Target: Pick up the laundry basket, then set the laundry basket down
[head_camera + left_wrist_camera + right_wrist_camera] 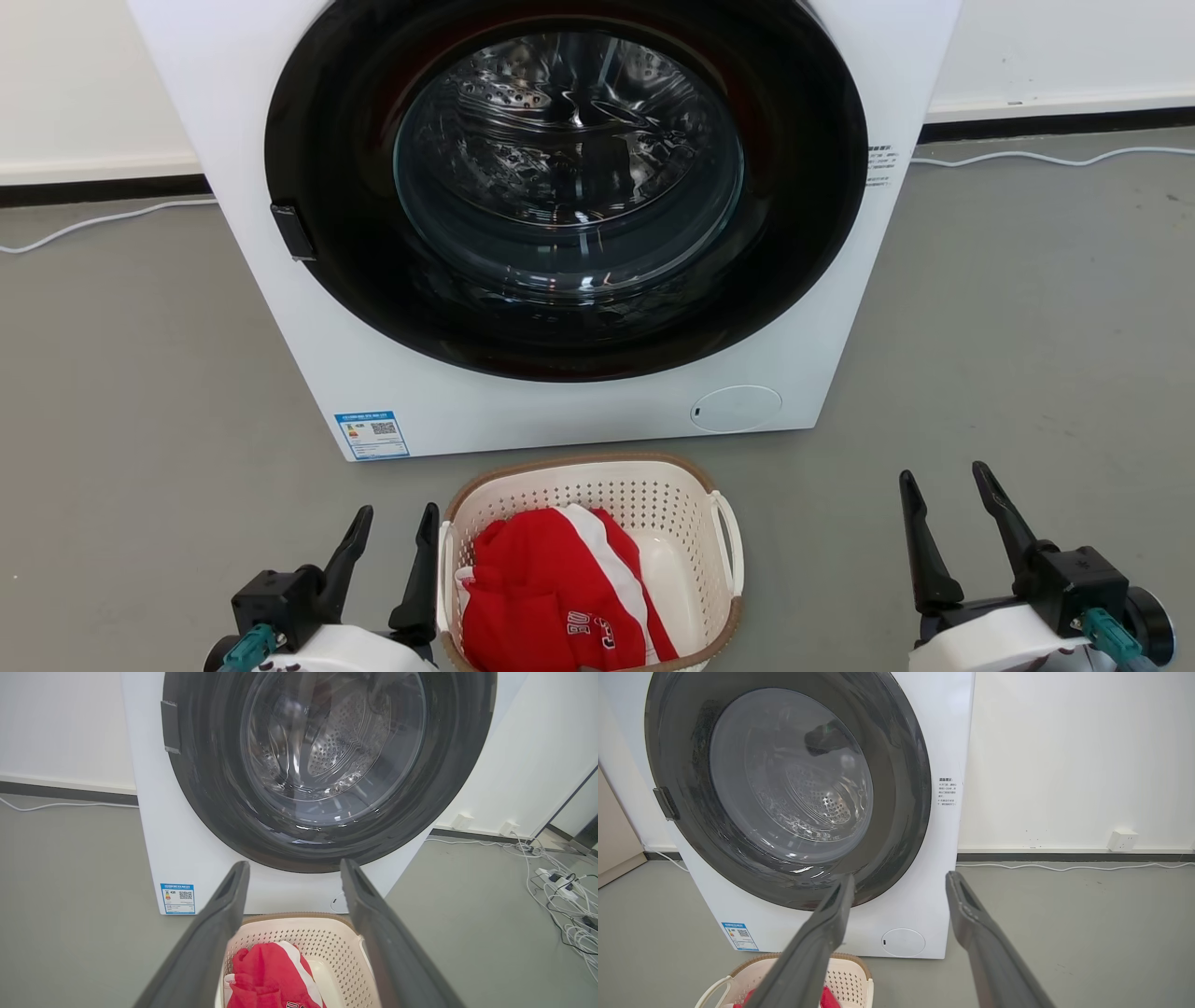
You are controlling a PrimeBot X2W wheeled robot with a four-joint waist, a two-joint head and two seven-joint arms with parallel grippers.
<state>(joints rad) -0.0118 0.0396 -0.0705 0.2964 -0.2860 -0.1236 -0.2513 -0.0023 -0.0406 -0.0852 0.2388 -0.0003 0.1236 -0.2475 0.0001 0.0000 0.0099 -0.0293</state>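
Cream perforated plastic, the laundry basket (644, 509) sat on the grey floor (980, 373) at bottom centre, before the washing machine (523, 411). The left end effector (398, 511) beside it and the right end effector (941, 472) farther off gaped wide, empty, apparently poised for its handles.

The laundry basket (597, 490) runs off the bottom of the head view, so its near rim is lost; a red garment (546, 588) covers most of its floor, and the pale lettering on the cloth lies just above that same edge, unreadable; the washing machine (523, 415) loses its top to the upper edge; its blue label (372, 435) and the side text (880, 165) are too fine to read; in the right wrist view one finger (803, 961) of the right gripper (901, 875) hides much of the basket.
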